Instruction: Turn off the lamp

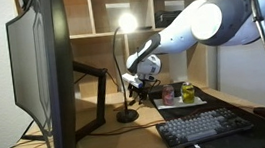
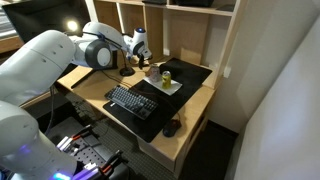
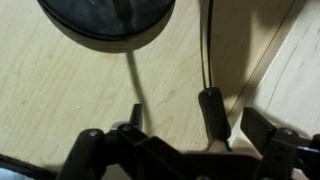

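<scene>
Light wooden desk under open wooden shelving, against a pale wall

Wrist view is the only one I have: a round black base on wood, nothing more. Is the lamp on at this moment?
Observer: Yes. The lamp head glows bright in an exterior view.
Operator: Where is the gripper compared to the lamp?
Observer: The gripper is low beside the thin stem, next to the lamp base.
Operator: Anything close that I could hit?
Observer: A can and a yellow can stand on the desk just to the right of the gripper.
</scene>
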Controlling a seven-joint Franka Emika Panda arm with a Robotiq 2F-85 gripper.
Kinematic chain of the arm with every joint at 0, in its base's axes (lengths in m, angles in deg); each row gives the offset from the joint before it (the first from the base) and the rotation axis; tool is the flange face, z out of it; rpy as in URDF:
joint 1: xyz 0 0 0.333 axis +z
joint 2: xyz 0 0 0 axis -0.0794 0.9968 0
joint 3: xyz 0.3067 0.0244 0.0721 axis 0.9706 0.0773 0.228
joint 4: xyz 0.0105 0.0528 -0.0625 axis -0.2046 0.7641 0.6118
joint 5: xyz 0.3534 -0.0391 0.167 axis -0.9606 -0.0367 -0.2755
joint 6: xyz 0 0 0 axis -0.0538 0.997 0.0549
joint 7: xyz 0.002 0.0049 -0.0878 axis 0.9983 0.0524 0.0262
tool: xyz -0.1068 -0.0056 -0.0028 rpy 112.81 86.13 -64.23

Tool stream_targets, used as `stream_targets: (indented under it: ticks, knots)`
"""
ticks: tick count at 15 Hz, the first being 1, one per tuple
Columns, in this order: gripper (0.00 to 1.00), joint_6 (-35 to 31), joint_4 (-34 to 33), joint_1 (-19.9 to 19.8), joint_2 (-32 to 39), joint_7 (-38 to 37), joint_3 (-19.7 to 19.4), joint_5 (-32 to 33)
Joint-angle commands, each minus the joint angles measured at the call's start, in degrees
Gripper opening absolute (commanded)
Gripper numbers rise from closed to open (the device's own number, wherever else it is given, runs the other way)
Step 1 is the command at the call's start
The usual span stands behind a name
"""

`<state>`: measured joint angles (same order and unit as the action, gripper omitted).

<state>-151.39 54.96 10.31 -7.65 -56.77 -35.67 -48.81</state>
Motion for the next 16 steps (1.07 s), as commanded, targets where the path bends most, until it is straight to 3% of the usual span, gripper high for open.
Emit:
stream_targets:
  ticks: [1,7,10,11,16]
  knots:
    - [1.0,0.9,-3.0,0.5,2.0,-2.4,-0.8,0.6]
    - [1.0,5.3,-4.5,2.0,1.6,-9.3,-3.8,3.9]
    - [1.0,9.6,-7.7,1.6,1.9,-10.7,-2.9,4.4]
    - [1.0,6.6,-4.1,1.5,0.7,-9.2,-2.8,3.8]
    - [1.0,8.3,-6.2,1.6,1.5,-10.4,-3.0,3.9]
